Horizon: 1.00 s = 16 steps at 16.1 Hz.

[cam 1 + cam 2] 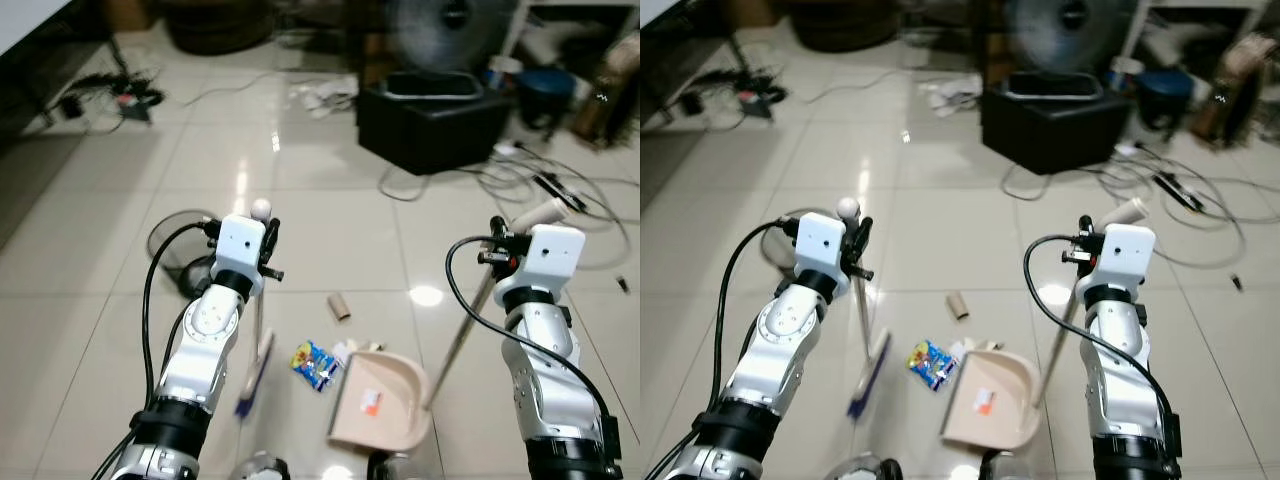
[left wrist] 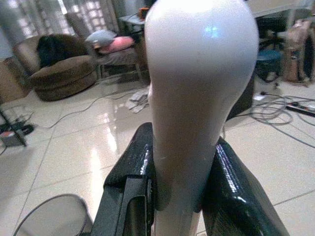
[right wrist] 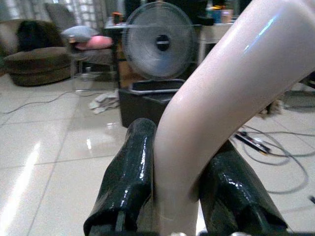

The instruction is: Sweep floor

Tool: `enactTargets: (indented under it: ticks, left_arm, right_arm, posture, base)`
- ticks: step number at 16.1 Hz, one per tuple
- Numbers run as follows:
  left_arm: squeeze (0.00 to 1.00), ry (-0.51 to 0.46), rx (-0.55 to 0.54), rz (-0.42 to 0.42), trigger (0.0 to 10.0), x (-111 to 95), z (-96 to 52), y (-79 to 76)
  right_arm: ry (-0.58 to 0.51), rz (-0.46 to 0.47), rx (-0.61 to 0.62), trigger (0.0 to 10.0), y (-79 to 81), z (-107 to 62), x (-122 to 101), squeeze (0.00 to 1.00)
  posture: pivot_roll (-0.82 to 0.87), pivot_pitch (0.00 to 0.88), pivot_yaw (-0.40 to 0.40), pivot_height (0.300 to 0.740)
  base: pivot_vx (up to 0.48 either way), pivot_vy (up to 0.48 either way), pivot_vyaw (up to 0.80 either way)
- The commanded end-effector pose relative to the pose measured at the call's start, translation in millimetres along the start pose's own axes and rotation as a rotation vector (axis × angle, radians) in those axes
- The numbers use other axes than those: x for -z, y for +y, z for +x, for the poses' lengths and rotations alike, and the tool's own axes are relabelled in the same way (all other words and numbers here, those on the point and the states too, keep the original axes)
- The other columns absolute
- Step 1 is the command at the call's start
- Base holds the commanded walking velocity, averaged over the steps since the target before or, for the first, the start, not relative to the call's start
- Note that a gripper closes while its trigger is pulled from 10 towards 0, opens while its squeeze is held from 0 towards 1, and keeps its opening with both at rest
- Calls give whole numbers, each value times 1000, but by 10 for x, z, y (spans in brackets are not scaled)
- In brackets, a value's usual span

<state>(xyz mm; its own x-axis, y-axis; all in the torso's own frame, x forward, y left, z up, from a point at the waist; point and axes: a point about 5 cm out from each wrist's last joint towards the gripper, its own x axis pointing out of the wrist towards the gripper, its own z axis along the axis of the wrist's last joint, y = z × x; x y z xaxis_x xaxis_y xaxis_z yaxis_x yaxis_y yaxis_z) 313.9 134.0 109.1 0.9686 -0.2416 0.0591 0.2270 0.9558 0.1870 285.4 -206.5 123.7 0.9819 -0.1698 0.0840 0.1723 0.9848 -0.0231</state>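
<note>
Broom (image 1: 255, 365) and dustpan (image 1: 383, 400) both clamped, litter between them

Left gripper (image 2: 179, 189) is squeezed on the broom handle, right gripper (image 3: 179, 184) on the dustpan handle (image 1: 462, 335). Snack wrapper (image 1: 314, 364) and cardboard tube (image 1: 340, 306) sit lower centre; I'd keep the pan lip flat and sweep short toward it.

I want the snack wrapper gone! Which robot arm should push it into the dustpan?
Probably the left. The left gripper is shut on the broom, whose head sits on the wrapper's far side from the dustpan. The right gripper is shut on the dustpan's handle, so it only steadies the pan.
</note>
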Motion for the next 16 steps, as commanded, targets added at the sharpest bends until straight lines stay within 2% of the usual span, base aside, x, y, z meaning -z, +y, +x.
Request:
enactTargets:
  ticks: [1,6,7,10,11,16]
  left_arm:
    - [0,-42,-4,7,10000,-78,23,20]
    - [0,-42,-25,8,10000,-70,6,57]
    - [0,-43,-29,8,10000,-70,3,63]
    - [0,-43,-31,8,10000,-68,-1,68]
    - [0,-43,-31,7,10000,-68,0,68]
    - [0,-45,-35,8,10000,-79,8,81]
  right_arm:
    - [-29,-6,9,10000,-25,25,-75,0]
    - [-27,-28,-18,10000,21,47,-67,0]
    - [-28,-56,-32,10000,41,53,-69,0]
    - [-23,-54,-39,10000,48,47,-61,0]
    - [-33,-27,-29,10000,36,42,-65,0]
    - [-21,-67,-53,10000,51,40,-50,0]
  posture:
    - [-24,80,58,740]
    - [-20,71,47,740]
    - [-19,70,46,740]
    - [-21,66,47,740]
    - [-21,66,47,740]
    - [-18,69,46,740]
  base:
    - [262,0,0]
    - [274,0,0]
    - [274,0,0]
    - [276,0,577]
    - [277,0,0]
    - [277,0,0]
